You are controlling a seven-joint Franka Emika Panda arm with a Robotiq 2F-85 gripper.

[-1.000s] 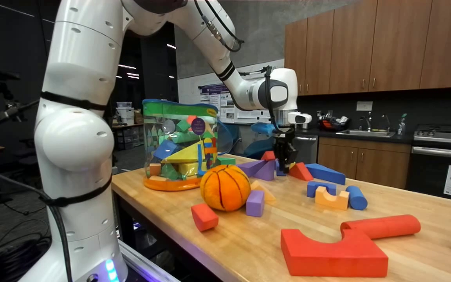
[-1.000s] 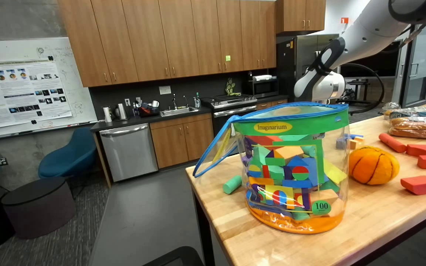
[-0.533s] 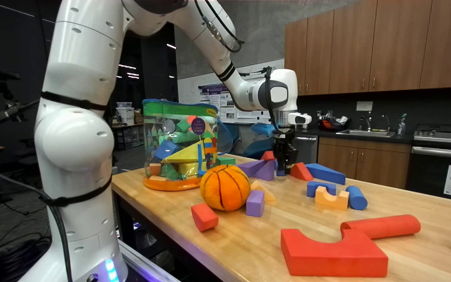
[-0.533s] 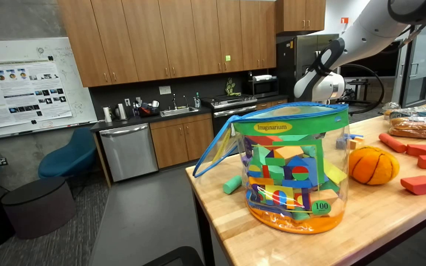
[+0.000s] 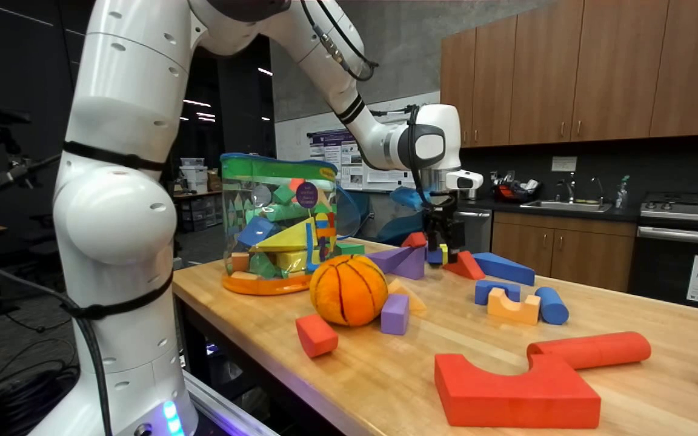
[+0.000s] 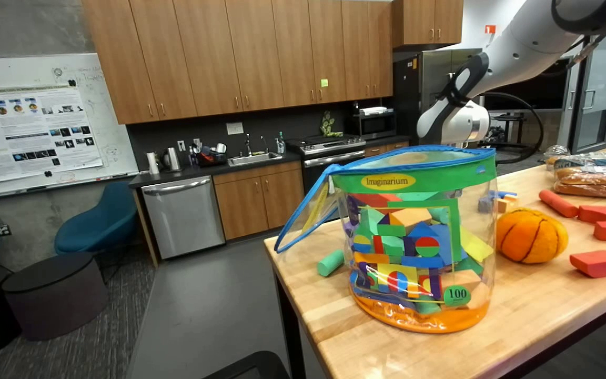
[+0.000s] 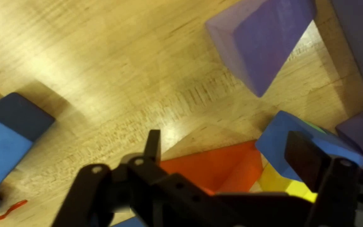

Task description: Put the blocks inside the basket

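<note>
**Jaws spread wide, red wedge [image 7: 213, 167] in the gap!**

Nothing pinched! My gripper [image 7: 225, 142] hangs low, and in the wrist view that wedge lies right between my jaws. Crowding in: a blue block [image 7: 279, 142], partly screened by one finger [image 7: 306, 160], touching or not I cannot tell, with a yellow block [image 7: 284, 183] just beside it. A purple block [image 7: 269, 37] sits out ahead of my jaws. The basket [image 6: 440, 181], well stocked with blocks [image 6: 410, 217] already, stands well apart from me, flap [image 6: 317, 205] hanging off its side.

How will the red one play? Foam, I reckon: light, firm with a little give, dry-skinned, hardly likely to break. It's the slope that worries me! Squeeze the slant and it may squirt free. I want its flat parallel sides, low down, near the thick end, with a gentle squeeze. And mind that blue neighbour: my finger could shove it, or land on top.
</note>
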